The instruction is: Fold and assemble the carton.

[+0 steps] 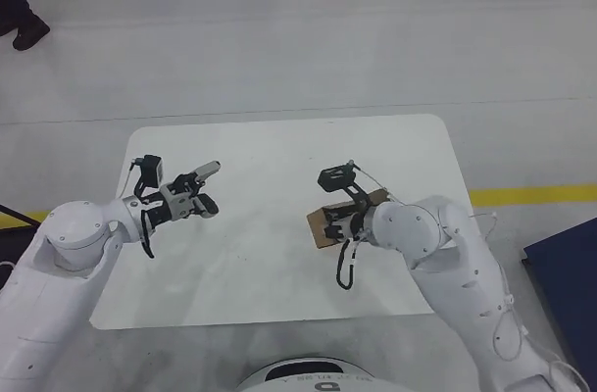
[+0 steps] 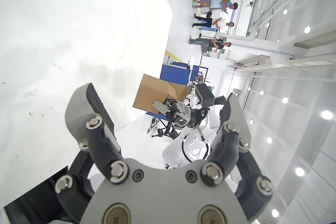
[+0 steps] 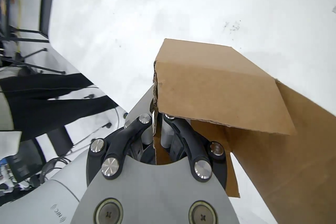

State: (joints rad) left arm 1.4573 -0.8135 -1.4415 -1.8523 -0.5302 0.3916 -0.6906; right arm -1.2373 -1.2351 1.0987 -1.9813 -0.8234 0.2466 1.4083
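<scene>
A brown cardboard carton [image 1: 327, 223] sits at the right middle of the white table [image 1: 278, 167], partly hidden under the right arm. In the right wrist view the carton [image 3: 220, 88] has a folded panel and loose flaps, and my right gripper [image 3: 157, 114] is shut on a carton wall edge, one finger on each side. My left gripper [image 1: 208, 186] hovers over the left part of the table, well apart from the carton. Its fingers [image 2: 89, 101] stand wide open with nothing between them [image 2: 160, 101]. The left wrist view shows the carton [image 2: 155, 96] farther off, held by the right gripper [image 2: 164, 108].
The table's middle and far side are bare white surface. A yellow floor line [image 1: 543, 194] runs past the table's right side, and a dark blue object [image 1: 572, 265] stands on the floor at the right.
</scene>
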